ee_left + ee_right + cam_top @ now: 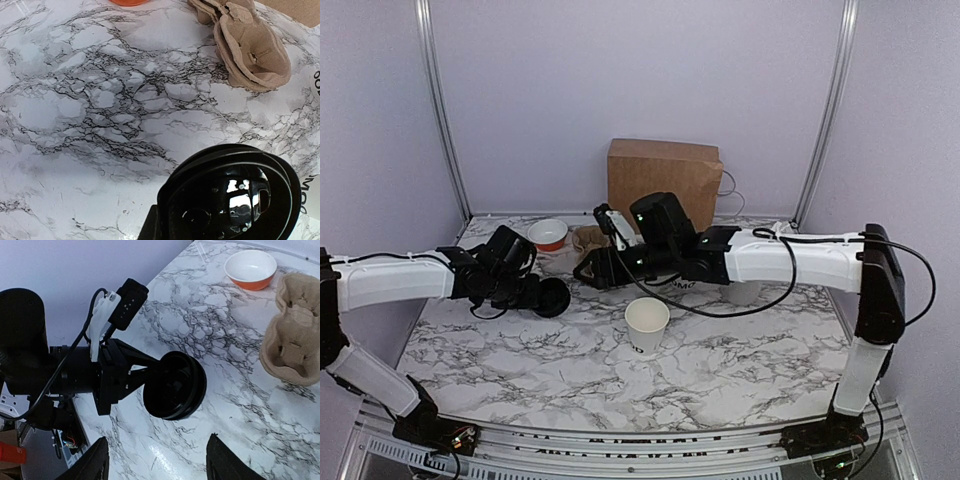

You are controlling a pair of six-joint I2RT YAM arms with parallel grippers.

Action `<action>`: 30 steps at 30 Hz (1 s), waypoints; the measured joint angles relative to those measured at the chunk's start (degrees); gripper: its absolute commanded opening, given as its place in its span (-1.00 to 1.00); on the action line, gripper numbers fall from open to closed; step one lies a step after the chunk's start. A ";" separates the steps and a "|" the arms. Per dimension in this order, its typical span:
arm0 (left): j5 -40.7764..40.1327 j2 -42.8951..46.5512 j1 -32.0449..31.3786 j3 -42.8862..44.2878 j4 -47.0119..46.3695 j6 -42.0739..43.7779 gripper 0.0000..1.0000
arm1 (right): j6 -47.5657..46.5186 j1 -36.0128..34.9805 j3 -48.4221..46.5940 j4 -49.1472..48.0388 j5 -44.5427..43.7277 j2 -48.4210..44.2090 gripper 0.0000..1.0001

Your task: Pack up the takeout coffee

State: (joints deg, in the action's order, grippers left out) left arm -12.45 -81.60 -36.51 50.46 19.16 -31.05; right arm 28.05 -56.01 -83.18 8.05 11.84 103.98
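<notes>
Left wrist: glossy round black lid (232, 192)

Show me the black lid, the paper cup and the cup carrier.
black lid (175, 385), right wrist view, centre of its round face.
paper cup (647, 330), top view, front wall under the rim.
cup carrier (292, 337), right wrist view, its middle hollow.

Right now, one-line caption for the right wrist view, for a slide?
Left gripper holds the black lid over the marble table; orange bowl and cardboard cup carrier beyond; right gripper open.
</notes>
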 measured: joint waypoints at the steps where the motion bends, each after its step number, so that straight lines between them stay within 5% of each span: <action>1: 0.02 0.22 0.00 -0.31 -0.13 0.00 -1.00 | 0.48 0.02 -2.45 -0.39 1.27 2.78 0.20; 12: 1.92 1.51 0.00 -3.04 -3.91 0.00 -1.00 | 7.48 1.77 -10.14 -4.61 10.47 17.59 0.01; 30: 2.60 1.51 0.00 -3.08 -5.62 0.26 -1.00 | 11.19 2.97 -11.85 -7.54 14.47 19.82 -0.12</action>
State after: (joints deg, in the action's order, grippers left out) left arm -9.85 -80.09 -36.51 47.37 13.54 -30.79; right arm 39.24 -53.04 -95.02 0.51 26.30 123.81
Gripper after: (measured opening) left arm 0.056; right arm 0.454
